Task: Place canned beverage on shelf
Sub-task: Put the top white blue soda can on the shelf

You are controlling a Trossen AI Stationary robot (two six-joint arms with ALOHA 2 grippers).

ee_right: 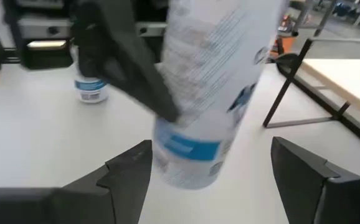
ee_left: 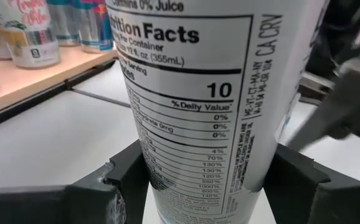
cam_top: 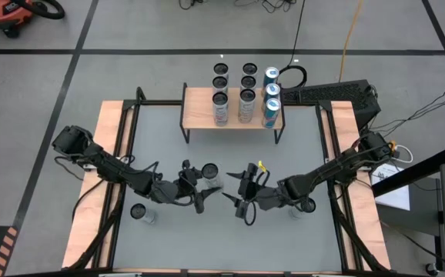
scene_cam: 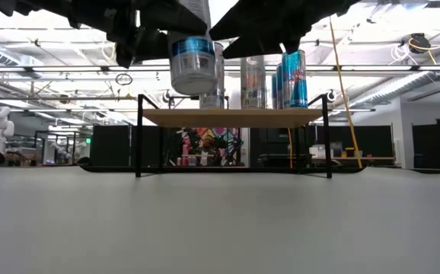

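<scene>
White aluminium can with nutrition label (ee_left: 198,106) clamped in left gripper (cam_top: 195,187), lifted off grey table (cam_top: 207,238), short of wood-topped black-legged shelf (cam_top: 199,108). Right gripper (ee_right: 211,168) spread wide, gripping nothing, beside can.

A white can (scene_cam: 192,53) with a blue band hangs upright, apparently above the surface, before the can-laden wooden shelf (scene_cam: 231,116).

held can (ee_left: 192,106): white, blue band | shelf (cam_top: 199,104): light wood, black legs
</scene>
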